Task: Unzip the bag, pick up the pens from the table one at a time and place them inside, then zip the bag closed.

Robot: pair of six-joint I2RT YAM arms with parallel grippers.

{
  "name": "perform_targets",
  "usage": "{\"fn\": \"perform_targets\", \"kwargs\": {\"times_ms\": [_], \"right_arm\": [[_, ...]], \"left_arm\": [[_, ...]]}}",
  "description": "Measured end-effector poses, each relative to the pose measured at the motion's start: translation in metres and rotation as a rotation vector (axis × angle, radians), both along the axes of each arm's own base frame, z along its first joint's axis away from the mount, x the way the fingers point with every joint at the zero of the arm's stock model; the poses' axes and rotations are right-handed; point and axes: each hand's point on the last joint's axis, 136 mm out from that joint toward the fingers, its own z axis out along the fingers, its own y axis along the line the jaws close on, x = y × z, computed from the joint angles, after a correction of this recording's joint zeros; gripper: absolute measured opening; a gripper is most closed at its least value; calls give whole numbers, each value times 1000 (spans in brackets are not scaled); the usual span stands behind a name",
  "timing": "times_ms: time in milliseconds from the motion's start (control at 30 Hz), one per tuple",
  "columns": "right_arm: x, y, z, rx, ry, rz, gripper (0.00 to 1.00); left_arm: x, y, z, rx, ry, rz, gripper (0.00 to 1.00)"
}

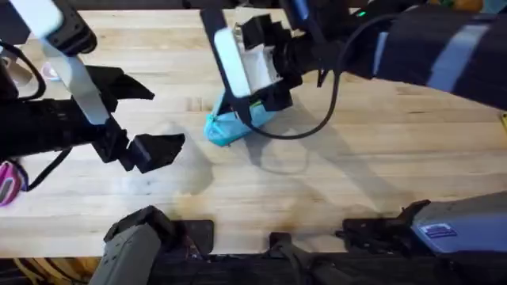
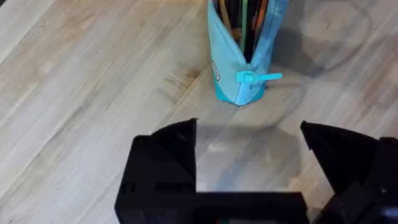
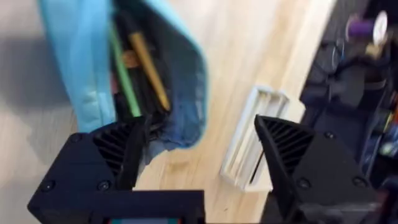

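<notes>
Overhead, the right gripper [image 1: 238, 119] is hovering over the unzipped pencil pouch [image 1: 230, 127], jaws released, pens [image 3: 140, 62] inside; the left gripper [image 1: 146, 119] is waiting, jaws released, likely to zip.

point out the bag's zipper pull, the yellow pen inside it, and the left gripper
Turquoise zipper pull [image 2: 258, 78], left wrist view, on the tab at the light-blue fabric pouch's end.
Tan-yellow slim pen [image 3: 149, 70], right wrist view, mid-barrel inside the open pouch.
Left gripper [image 2: 249, 152], left wrist view, midway between its open black fingers.

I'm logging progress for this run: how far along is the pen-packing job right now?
Done: the bag is unzipped and gaping, with pens already inside it.

In hand: nothing. The right tool hangs open right over the bag's mouth; the left tool sits open, short of the zipper pull.

Left: zipping the bag closed.
</notes>
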Motion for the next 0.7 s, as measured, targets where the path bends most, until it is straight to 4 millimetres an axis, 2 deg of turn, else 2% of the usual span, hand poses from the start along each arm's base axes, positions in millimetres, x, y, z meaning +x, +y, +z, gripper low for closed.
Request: {"fn": "perform_targets", "kwargs": {"times_ms": [167, 200, 233, 333, 467, 700], "right_arm": [[5, -6, 40, 172, 54, -233, 997], [11, -18, 60, 275, 89, -433, 997], [12, -23, 65, 307, 103, -503, 997], [11, -40, 72, 382, 157, -686, 998], [4, -54, 81, 473, 228, -847, 998], [-13, -69, 94, 667, 398, -1098, 998]], "left_arm": [[7, 4, -13, -27, 62, -19, 992], [12, 7, -26, -43, 109, -53, 991], [13, 7, -30, -47, 122, -70, 992], [11, 7, -42, -48, 147, -145, 992], [9, 6, -50, -30, 132, -246, 993], [8, 24, -73, 91, 169, -320, 993]]}}
